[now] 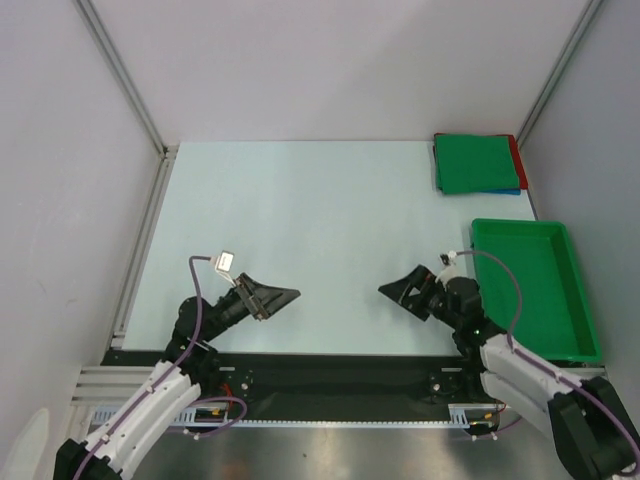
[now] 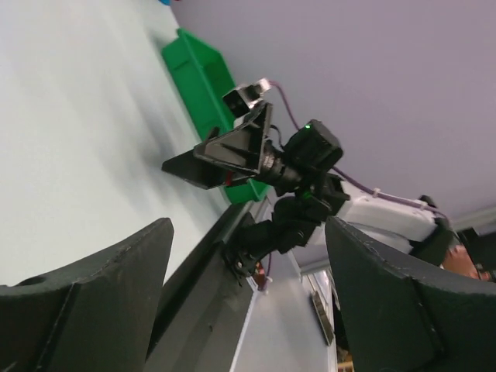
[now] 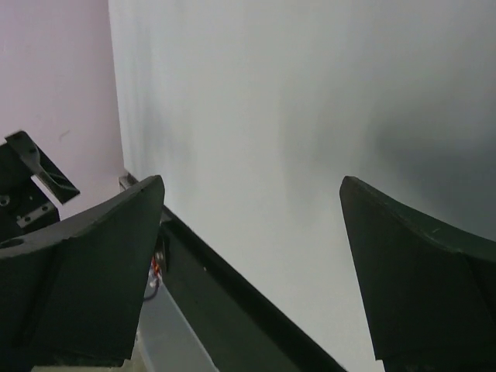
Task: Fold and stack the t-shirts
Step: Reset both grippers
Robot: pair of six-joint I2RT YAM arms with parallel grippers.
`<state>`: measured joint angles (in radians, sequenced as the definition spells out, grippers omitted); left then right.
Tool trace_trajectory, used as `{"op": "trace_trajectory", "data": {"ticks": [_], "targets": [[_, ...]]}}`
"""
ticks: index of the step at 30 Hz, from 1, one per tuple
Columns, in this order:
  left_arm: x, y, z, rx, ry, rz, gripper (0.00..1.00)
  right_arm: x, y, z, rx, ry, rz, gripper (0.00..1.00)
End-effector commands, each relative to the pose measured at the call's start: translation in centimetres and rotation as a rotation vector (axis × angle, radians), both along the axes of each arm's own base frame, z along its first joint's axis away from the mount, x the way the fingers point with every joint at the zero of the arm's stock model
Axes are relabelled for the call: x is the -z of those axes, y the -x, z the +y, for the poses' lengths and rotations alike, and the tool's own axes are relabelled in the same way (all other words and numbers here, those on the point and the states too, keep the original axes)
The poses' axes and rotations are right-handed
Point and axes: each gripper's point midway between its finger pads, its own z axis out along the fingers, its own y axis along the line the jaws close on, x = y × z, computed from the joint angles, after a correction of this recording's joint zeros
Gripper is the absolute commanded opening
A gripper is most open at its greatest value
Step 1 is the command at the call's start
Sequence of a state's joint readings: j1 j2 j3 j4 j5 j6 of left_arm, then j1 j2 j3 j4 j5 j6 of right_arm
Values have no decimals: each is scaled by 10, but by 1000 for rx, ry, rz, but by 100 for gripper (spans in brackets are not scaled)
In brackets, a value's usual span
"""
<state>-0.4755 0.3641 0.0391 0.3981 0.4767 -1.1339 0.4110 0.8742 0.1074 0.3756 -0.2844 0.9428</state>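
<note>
Red tee (image 1: 517,160) mostly beneath green tee (image 1: 475,163)

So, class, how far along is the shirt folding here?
Done: the shirts sit folded in one stack at the far right corner, green on top, red and blue edges showing beneath. In hand: nothing; the left gripper and right gripper are both open and empty. Left: no loose shirt shows, and the bin looks empty, so it seems finished.

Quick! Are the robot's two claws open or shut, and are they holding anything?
Left gripper: open, holding nothing.
Right gripper: open, holding nothing.
</note>
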Motion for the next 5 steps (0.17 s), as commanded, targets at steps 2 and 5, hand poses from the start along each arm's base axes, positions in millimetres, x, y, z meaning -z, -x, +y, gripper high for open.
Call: {"op": "trace_trajectory", "data": {"ticks": [2,5], "targets": [[44,29,-4,120,9,7,86,-17,18,0,-11,-117,-79,100],[16,49,-2,192,146,-70,88,-23,52,13,-169,-215,-132,100]]}}
